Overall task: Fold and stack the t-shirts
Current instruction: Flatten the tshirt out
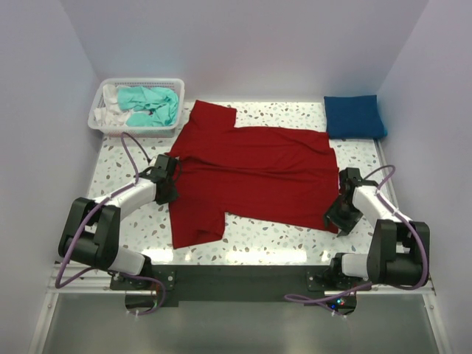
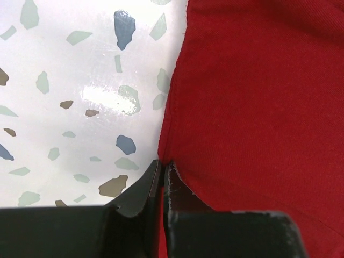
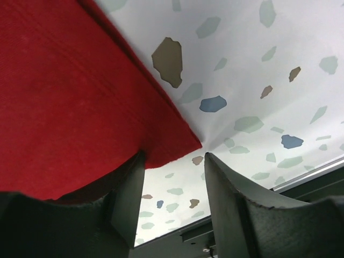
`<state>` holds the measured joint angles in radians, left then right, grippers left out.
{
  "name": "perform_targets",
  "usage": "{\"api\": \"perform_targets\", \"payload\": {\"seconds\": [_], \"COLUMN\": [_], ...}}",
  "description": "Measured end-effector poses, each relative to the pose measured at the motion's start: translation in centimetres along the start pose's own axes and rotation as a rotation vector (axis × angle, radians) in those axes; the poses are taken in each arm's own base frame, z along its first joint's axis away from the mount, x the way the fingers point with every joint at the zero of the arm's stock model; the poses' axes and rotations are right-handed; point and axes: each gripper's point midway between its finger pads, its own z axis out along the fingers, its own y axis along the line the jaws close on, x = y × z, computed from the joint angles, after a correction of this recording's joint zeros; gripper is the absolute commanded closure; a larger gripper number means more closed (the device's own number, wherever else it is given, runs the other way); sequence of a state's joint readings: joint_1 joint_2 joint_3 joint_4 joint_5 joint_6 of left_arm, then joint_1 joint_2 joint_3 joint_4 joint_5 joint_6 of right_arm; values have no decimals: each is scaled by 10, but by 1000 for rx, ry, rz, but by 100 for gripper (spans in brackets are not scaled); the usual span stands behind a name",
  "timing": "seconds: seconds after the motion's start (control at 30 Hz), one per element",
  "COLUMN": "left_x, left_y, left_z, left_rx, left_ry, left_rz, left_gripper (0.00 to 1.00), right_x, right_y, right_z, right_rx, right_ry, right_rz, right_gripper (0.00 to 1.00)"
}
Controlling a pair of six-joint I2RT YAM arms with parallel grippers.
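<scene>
The deep red t-shirt (image 1: 251, 177) lies spread flat on the speckled table. My left gripper (image 1: 169, 179) is at the shirt's left edge, by the sleeve. In the left wrist view the gripper (image 2: 162, 163) is shut, with a thin fold of the red cloth (image 2: 258, 97) pinched between the fingers. My right gripper (image 1: 341, 214) is at the shirt's near right corner. In the right wrist view it (image 3: 173, 156) is open, with the red corner (image 3: 70, 97) lying between its fingers. The royal blue t-shirt (image 1: 354, 116) lies folded at the back right. The teal t-shirt (image 1: 151, 105) is crumpled in the basket.
The white mesh basket (image 1: 140, 81) stands at the back left and also holds a white cloth (image 1: 110, 112). The table's near edge and a dark metal rail (image 3: 236, 236) are just on the near side of the right gripper. White walls close in three sides.
</scene>
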<state>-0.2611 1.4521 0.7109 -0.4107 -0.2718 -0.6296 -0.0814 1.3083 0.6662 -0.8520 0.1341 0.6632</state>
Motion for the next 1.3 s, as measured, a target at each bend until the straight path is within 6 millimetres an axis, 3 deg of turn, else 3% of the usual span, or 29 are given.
{"api": "perform_targets", "payload": {"seconds": [0.5, 0.63, 0.83, 1.03, 1.3], "left_x": [0, 0, 1, 3, -5], "left_y": [2, 2, 5, 13, 18], "left_z": [0, 0, -1, -12, -40], "left_rx": [-7, -8, -23, -39, -37], "left_ry": [-1, -1, 2, 8, -9], "left_rz": [6, 6, 10, 14, 9], "left_gripper": [100, 100, 100, 100, 100], "right_x": [4, 3, 2, -1, -8], "right_y": [4, 6, 5, 4, 4], "right_z": [8, 9, 8, 3, -36], "right_rx": [-44, -51, -50, -63, -142], "right_ry": [32, 30, 26, -2, -96], "right_rz": [68, 74, 78, 71, 67], "right_gripper": [58, 79, 100, 100, 100]}}
